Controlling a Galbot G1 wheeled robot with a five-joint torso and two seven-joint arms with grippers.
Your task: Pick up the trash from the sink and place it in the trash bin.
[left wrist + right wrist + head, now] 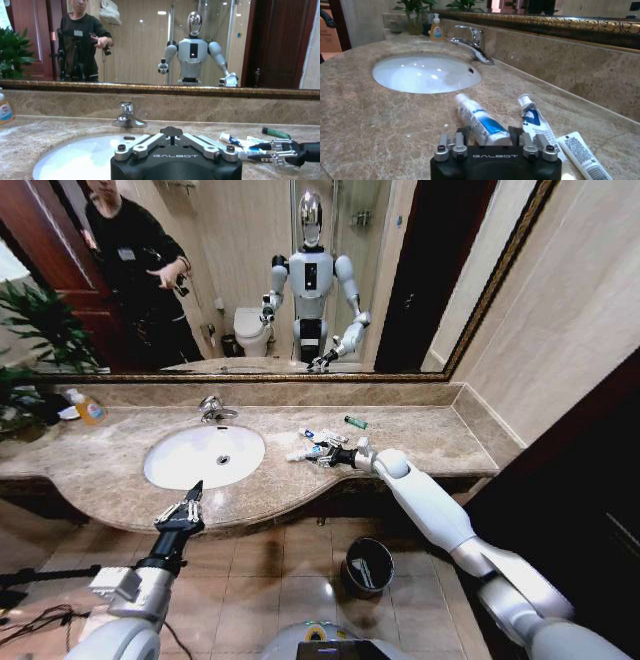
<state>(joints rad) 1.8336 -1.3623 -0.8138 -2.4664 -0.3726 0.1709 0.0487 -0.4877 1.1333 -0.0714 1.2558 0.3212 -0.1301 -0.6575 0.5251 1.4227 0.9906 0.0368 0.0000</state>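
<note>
Several bits of trash lie on the marble counter to the right of the white sink (180, 465). My right gripper (322, 457) is low over them, closing on a white-and-blue tube (477, 120) that still rests flat on the counter. Beside it lie a second white-and-blue tube (532, 118) and a white wrapper (582, 155). A dark green tube (355, 422) sits farther back by the wall. The black trash bin (367, 546) stands on the floor below the counter. My left gripper (190, 498) hovers shut at the counter's front edge, before the sink.
A chrome faucet (213, 410) rises behind the basin. An orange soap bottle (88, 408) and a plant (40, 330) stand at the counter's far left. A large mirror backs the counter, and a wall closes off its right end.
</note>
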